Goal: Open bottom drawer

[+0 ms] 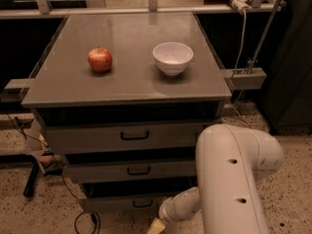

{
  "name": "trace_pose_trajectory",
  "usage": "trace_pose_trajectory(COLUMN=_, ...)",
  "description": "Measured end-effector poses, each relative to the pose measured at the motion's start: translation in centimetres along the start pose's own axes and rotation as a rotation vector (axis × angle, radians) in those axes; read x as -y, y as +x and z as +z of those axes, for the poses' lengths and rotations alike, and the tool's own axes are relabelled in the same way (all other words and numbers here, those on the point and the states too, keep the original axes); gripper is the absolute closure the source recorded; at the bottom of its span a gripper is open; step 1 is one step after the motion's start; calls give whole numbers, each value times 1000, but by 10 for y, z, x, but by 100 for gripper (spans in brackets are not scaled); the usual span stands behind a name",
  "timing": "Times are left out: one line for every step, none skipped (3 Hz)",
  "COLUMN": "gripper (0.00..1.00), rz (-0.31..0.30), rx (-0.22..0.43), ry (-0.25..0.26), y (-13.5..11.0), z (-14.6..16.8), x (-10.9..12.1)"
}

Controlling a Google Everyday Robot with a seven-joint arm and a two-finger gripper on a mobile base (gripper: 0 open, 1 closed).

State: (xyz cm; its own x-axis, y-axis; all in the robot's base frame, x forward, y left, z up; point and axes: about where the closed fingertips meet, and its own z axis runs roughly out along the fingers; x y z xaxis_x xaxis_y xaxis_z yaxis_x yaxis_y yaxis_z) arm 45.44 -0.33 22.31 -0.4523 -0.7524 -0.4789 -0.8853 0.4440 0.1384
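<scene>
The bottom drawer [117, 204] is the narrowest grey front of three, low in the cabinet, with a small black loop handle [142, 204] at its centre. It stands out slightly from the cabinet. My white arm [234, 179] comes in from the lower right. The gripper [157, 226] sits at the bottom edge of the view, just below and right of the drawer's handle; only its pale tip shows.
The grey cabinet top [131, 82] carries a red apple [100, 59] and a white bowl [172, 57]. The middle drawer [136, 170] and top drawer [131, 136] lie above. Cables [29, 145] and a black tool lie on the speckled floor at left.
</scene>
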Motion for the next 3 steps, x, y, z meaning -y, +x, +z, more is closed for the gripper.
trace_pose_trajectory(gripper=0, rz=-23, rx=4, ry=40, y=-12, z=-9, x=17)
trace_pose_trajectory(gripper=0, rz=-35, rx=-4, ry=47, y=-17, z=3, x=28)
trace_pose_trajectory(gripper=0, rz=-31, rx=-30, ry=26, y=-12, z=29, x=31)
